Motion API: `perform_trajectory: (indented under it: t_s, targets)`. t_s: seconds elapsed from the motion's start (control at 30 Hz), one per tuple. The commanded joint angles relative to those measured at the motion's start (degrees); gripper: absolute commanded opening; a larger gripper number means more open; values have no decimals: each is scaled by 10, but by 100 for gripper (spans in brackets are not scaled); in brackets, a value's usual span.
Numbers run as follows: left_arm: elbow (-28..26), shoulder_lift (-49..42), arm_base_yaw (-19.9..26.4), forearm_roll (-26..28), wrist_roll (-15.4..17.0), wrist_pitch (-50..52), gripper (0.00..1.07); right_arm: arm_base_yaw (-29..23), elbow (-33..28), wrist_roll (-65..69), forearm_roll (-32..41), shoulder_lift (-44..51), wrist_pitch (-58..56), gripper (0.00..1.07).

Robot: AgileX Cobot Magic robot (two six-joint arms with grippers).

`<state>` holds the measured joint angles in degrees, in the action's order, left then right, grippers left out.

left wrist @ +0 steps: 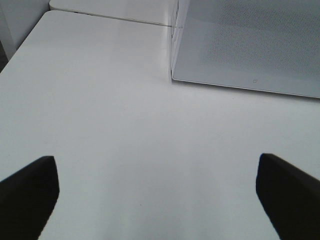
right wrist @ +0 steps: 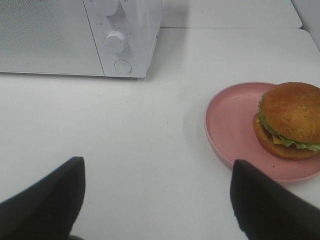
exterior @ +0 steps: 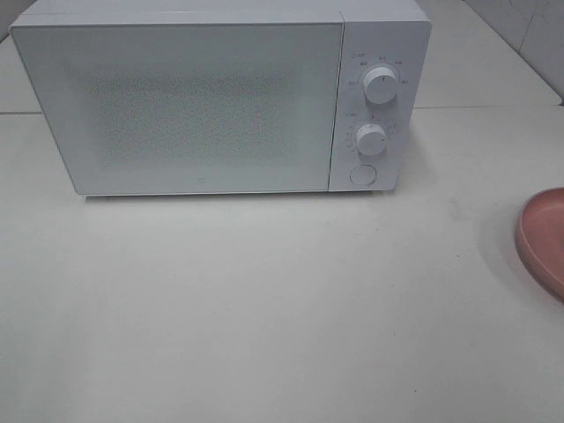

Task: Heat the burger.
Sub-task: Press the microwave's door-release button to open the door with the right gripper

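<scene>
Burger (right wrist: 290,122): whole, with a glossy brown bun on top and a lettuce frill and a bit of yellow cheese showing at its side. It sits on the pink plate (right wrist: 230,125), on the part farther from the microwave, outside the oven.
Pink plate: round, flat on the table. In the high view only its edge shows, at about 3 o'clock, cut by the frame.
Microwave (exterior: 220,97): white, at 12 o'clock in the high view. Its door (exterior: 176,106) is closed.
Control panel: on the 3 o'clock side of the door, with an upper knob (exterior: 380,86), a lower knob (exterior: 372,139) and a round button (exterior: 361,174) beneath them.
Left gripper (left wrist: 156,170): released, dark fingers (left wrist: 30,195) spread wide with nothing between them, over bare table before the microwave's door.
Right gripper (right wrist: 157,175): released, spread wide and empty, apart from the plate and the burger.
Table (exterior: 264,308): white, matte.
</scene>
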<state>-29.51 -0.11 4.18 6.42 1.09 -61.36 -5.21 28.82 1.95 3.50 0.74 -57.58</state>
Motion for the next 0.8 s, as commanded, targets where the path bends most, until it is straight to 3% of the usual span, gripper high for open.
perform_trajectory:
  t_s: [0.03, 0.53, 0.8]
  targets:
    - [0, 1, -3, 1, -3, 2, 102, -3, -2, 2, -3, 10, 7, 80]
    - [0, 1, -3, 1, -3, 2, 102, -3, -1, 3, 1, 10, 7, 78]
    - [0, 1, -3, 1, -3, 2, 102, -3, 34, 8, 24, -39, 50, 77]
